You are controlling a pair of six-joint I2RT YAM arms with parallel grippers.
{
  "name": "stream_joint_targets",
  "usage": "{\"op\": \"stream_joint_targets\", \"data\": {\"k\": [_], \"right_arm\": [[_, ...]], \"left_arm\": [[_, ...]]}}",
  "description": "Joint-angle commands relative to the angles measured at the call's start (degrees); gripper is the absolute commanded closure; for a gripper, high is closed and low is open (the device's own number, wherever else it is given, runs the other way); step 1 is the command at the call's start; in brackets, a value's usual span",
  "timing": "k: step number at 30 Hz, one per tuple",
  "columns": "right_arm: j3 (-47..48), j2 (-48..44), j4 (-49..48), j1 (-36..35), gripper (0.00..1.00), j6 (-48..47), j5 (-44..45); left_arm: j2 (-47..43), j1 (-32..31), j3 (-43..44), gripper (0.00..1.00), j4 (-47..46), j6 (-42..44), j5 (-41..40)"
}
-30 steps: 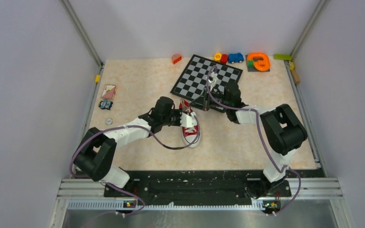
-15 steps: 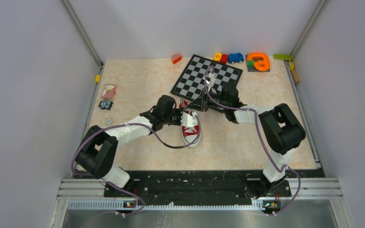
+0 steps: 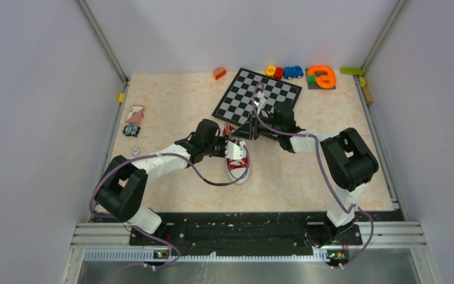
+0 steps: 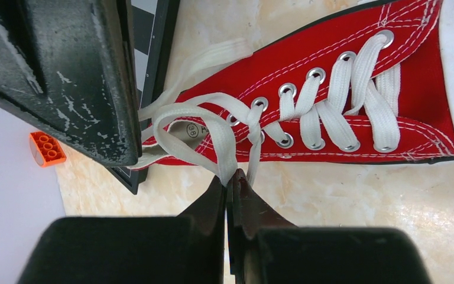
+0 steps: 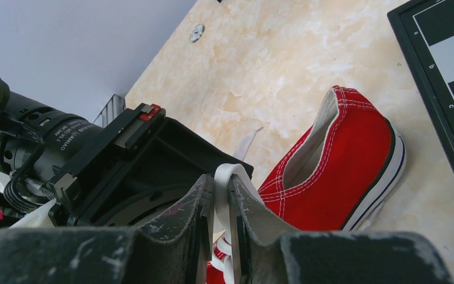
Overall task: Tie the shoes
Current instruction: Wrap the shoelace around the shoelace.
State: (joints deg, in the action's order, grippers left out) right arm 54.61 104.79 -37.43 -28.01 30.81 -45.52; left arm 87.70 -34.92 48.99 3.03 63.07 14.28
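your left gripper (image 4: 229, 180) is pinched together on one white lace loop (image 4: 213, 127), with the one red shoe (image 4: 414, 71) just ahead of it. your right gripper (image 5: 217, 183) straddles one lace strand (image 5: 223, 173), jaws barely parted; you cannot tell whether it grips.

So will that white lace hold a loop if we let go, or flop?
Probably flop: the lace sags in a slack curl beyond the left gripper pinching it. It looks flat and woven, so likely not slippery. A hard pull may drag the shoe, which nothing visibly anchors.
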Motion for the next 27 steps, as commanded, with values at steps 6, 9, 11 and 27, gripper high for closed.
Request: {"op": "stream_joint_targets", "data": {"k": [6, 9, 11, 27], "right_arm": [[4.24, 0.41, 1.32, -0.63, 0.91, -2.61, 0.09], [4.19, 0.33, 1.4, -0.62, 0.91, -3.91, 0.01], [3.89, 0.17, 0.56, -0.69, 0.92, -4.34, -0.14], [3.21, 0.24, -1.68, -0.99, 0.9, -3.09, -1.72]], "left_arm": [[-2.45, -0.07, -0.41, 1.0, -1.79, 0.82, -0.31], [-2.96, -0.06, -1.25, 1.0, -2.57, 1.31, 0.13], [-2.98, 0.0, -1.22, 1.0, -2.59, 1.44, 0.87], [-0.83, -0.02, 2.05, 1.0, -0.9, 1.72, 1.5]]}}
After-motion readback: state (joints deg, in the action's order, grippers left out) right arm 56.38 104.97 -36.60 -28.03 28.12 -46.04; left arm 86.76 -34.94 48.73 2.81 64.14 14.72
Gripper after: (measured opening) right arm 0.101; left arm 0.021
